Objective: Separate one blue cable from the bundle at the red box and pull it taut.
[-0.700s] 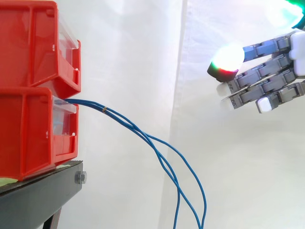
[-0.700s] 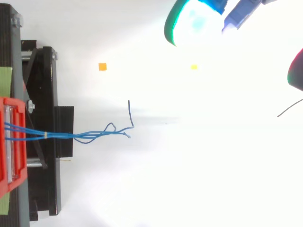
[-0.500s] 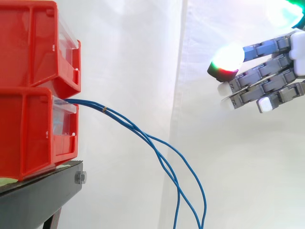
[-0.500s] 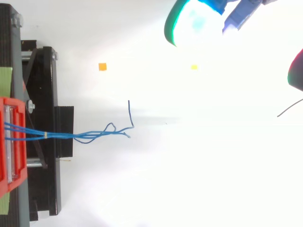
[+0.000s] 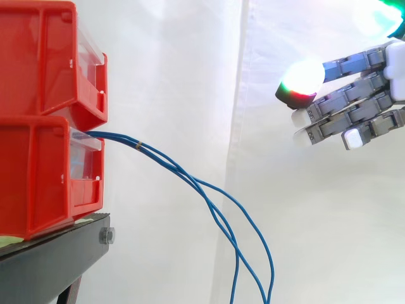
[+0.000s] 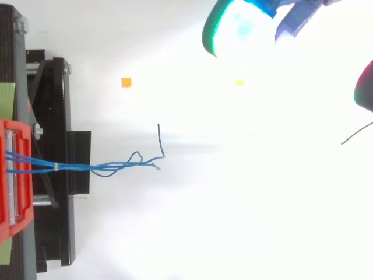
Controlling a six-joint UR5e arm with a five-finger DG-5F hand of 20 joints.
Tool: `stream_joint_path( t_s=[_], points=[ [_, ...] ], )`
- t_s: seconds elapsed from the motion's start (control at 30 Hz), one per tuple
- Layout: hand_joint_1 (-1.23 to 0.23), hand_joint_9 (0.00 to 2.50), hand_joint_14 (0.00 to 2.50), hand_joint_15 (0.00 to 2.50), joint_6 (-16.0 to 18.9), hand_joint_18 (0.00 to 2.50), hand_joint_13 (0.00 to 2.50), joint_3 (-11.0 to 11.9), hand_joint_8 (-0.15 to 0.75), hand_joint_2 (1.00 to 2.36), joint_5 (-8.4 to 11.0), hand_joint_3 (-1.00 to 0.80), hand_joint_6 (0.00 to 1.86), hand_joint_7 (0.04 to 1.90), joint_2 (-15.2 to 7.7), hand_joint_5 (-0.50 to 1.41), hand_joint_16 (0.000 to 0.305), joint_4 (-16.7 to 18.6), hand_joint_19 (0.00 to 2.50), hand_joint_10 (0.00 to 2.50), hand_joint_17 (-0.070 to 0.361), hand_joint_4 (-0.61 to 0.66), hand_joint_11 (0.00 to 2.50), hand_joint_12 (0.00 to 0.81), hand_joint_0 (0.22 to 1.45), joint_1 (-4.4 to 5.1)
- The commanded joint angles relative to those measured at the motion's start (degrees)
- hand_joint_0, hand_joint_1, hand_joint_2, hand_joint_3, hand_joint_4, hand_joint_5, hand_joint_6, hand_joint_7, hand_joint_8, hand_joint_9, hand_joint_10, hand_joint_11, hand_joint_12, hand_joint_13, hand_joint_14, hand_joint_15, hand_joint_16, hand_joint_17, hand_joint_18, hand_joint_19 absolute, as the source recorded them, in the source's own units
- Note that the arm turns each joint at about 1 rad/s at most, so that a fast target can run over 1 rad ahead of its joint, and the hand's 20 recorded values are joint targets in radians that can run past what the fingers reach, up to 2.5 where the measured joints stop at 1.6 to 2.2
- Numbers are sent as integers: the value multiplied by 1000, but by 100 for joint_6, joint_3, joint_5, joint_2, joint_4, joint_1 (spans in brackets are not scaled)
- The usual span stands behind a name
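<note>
- Got the fingers (image 5: 347,95) of the hand (image 5: 395,76) stretched out loose, up at the right, gripping nothing.
- Hanging well apart from the blue cables (image 5: 190,180), no contact.
- Spotted those leaving the lower red box (image 5: 38,171) as a bundle, then sagging down.
- Parked on a black stand (image 5: 57,259).
</note>
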Motion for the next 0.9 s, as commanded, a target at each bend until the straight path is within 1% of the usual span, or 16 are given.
stream_joint_path(
  t_s=[0.0,0.57,0.8,0.87],
  points=[
    [-652,416,4,109,2,508,272,1,283,1000,0,-500,503,760,0,-215,54,0,555,5,121,188,130,372,554,0],
    [-652,426,4,118,2,509,278,-8,286,1000,18,-499,502,764,0,-213,54,-9,553,5,121,196,145,375,555,0],
    [-651,429,5,130,20,511,283,1,287,1000,-26,-500,503,763,0,-213,53,9,556,5,120,197,147,377,555,53],
    [-650,429,5,126,11,511,284,-8,287,1000,-9,-498,502,767,-8,-213,53,17,554,5,120,197,147,377,555,79]
  ],
)
